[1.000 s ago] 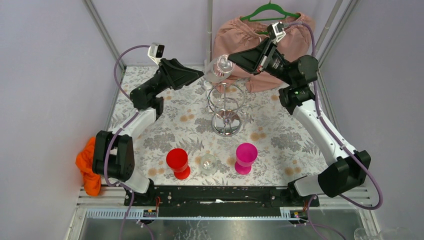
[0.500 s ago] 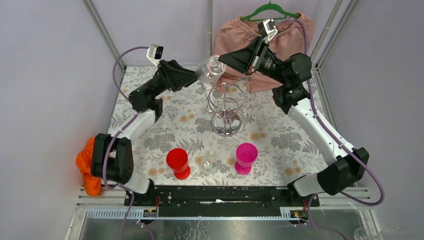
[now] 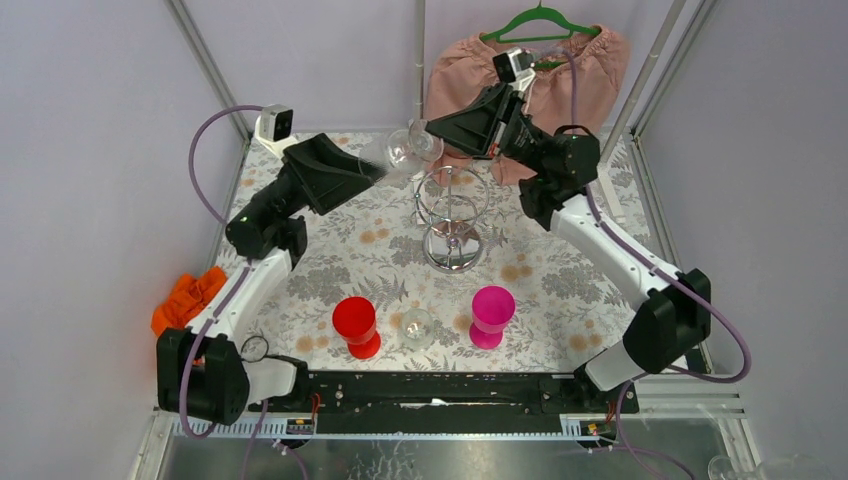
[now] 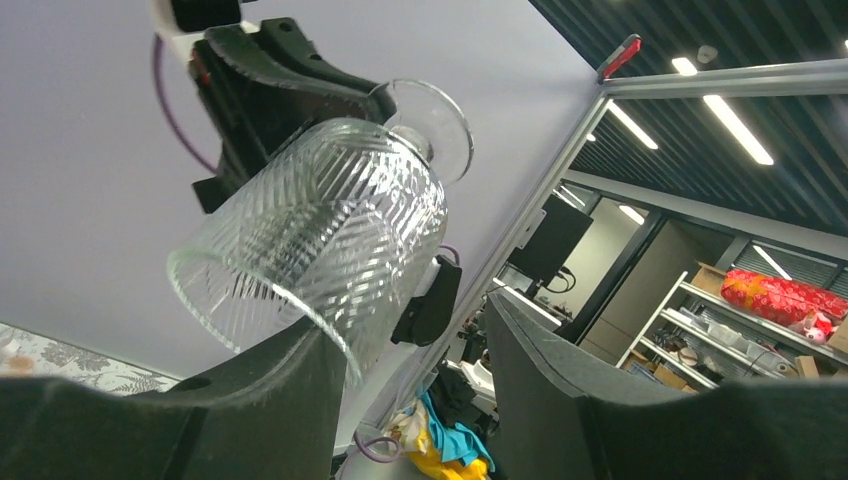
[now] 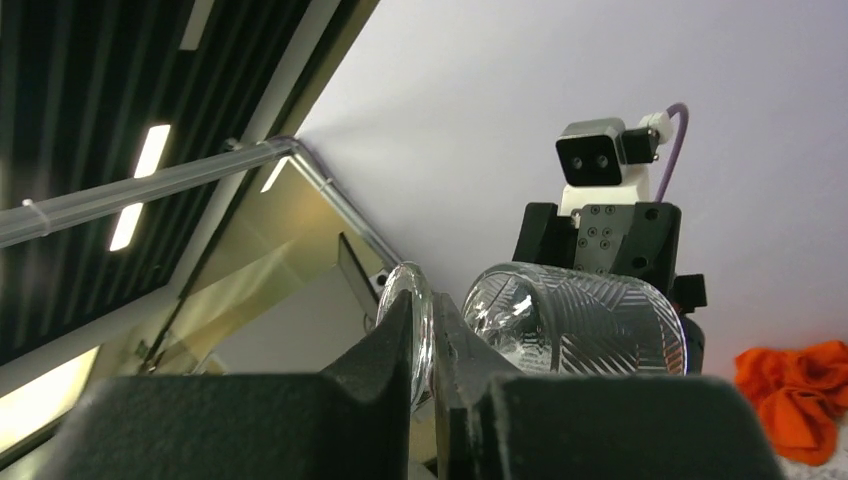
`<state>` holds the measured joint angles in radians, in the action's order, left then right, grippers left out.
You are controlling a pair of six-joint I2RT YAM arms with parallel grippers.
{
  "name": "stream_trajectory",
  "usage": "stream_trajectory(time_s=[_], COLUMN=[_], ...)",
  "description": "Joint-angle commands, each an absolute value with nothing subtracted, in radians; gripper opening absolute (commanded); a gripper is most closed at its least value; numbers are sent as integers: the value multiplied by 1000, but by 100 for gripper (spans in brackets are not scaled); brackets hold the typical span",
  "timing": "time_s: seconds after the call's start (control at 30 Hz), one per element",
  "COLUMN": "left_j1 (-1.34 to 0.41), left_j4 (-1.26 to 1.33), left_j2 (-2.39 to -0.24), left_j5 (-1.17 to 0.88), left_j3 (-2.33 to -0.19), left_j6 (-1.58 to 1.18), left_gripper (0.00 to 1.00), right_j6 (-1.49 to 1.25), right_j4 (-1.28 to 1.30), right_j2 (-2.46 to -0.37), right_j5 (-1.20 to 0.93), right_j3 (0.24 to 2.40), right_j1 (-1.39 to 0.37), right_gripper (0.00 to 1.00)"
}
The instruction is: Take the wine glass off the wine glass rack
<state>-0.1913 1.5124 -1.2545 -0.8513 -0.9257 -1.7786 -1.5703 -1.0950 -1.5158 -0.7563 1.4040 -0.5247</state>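
While the right fingers [image 5: 385, 350] clamped the foot of the tilted wine glass [image 3: 405, 150] above the wine glass rack [image 3: 452, 215], a grip plain from both wrists, the left fingers [image 4: 270, 400] stood apart at its rim.

Lilac walls [image 3: 90, 150], floral tablecloth [image 3: 560, 290] — ceiling strip lights [image 4: 737, 128], office shelves [image 4: 720, 322] beyond

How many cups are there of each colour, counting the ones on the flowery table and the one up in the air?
Clear: 2 (ribbed clear wine glass up in the air, small clear glass between the two coloured cups)
Red: 1 (red goblet-shaped cup)
Pink: 1 (pink goblet-shaped cup)
Total: 4
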Motion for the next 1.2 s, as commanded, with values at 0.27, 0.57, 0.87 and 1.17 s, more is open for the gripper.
stream_trajectory(time_s=[0.27,0.57,0.87,1.17], left_j1=[-207,-206,-207,-207], left_j4=[1573,1417,1185,808], left_j2=[-1130,-1020,-951,-854], left_j5=[-819,-833,-842,-803], left_j3=[-881,-856,-873,-928], left_j6=[-1784,-1695,-1570,-1336], left_gripper=[58,38,6,0], right_j6=[-1586,-1601,-1605,-1539], right_j4=[-1328,-1390,-1404,-1337], right_j2=[-1568,-1600,-1609,-1552], right_j5=[-693,-673,-674,-684], right_j3=[1276,1244,1238,1230], right_j1=[-671,-712,-716,-720], right_gripper=[0,0,0,6])
